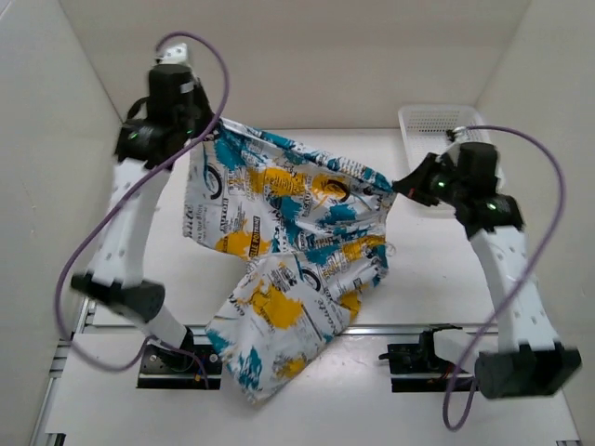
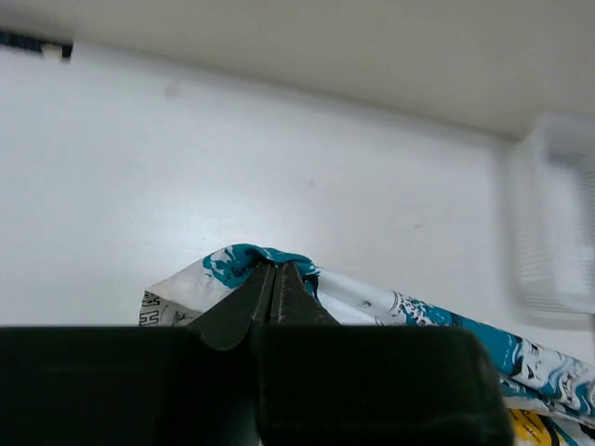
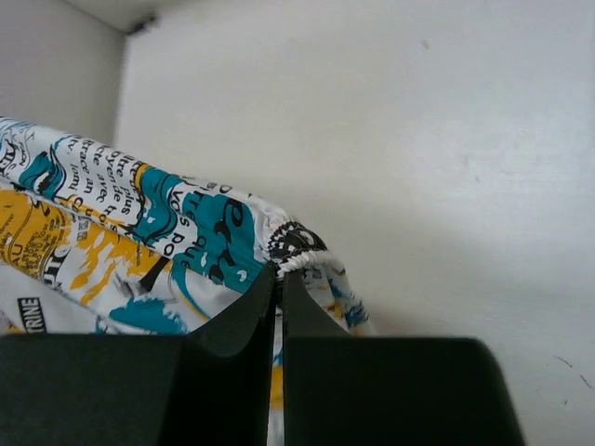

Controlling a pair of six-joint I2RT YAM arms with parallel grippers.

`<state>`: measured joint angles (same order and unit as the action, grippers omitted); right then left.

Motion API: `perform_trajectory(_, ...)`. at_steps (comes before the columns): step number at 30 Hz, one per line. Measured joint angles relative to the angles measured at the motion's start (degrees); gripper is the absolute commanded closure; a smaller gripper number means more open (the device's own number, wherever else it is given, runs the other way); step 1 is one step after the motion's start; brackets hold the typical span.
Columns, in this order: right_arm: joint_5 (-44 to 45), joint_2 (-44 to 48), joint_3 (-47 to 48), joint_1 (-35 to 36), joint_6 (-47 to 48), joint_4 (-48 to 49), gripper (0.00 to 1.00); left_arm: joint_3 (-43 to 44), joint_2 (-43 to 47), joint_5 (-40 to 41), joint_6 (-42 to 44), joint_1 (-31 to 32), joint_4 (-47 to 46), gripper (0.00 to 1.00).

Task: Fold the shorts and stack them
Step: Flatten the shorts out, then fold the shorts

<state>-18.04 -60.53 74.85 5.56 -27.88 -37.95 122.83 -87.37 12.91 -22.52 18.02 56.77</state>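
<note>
White walls close round your bench (image 1: 437, 279), where at the left your left tool (image 1: 212, 128) is clenched on one top corner of the shorts (image 1: 288, 232). They hang spread between your arms, one leg drooping toward the bases. At the right, your right tool (image 1: 402, 186) pinches the other corner, near the basket (image 1: 429, 121).

White table (image 1: 437, 269), mesh basket (image 1: 432, 123) — far right corner

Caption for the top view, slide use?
Left gripper and right gripper shut on opposite corners of the shorts, stretching them wide; one leg trails toward the near edge.
</note>
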Motion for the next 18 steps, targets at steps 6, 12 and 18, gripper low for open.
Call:
perform_trajectory(6, 3.56, -21.29, -6.91, 0.35, -0.70, 10.21, 1.00, 1.20, -23.96, -1.11, -0.50, -3.34, -0.94, 0.90)
perform_trajectory(12, 5.51, -41.46, 4.87, 1.33, -1.77, 12.83, 1.00, 20.26, -43.71, -4.22, -0.70, -6.75, 2.08, 0.90)
perform_trajectory(18, 4.85, -50.25, 21.09, 2.82, -3.10, 13.77, 1.00, 26.97, -44.57, -6.97, -0.85, -11.23, 1.60, 0.90)
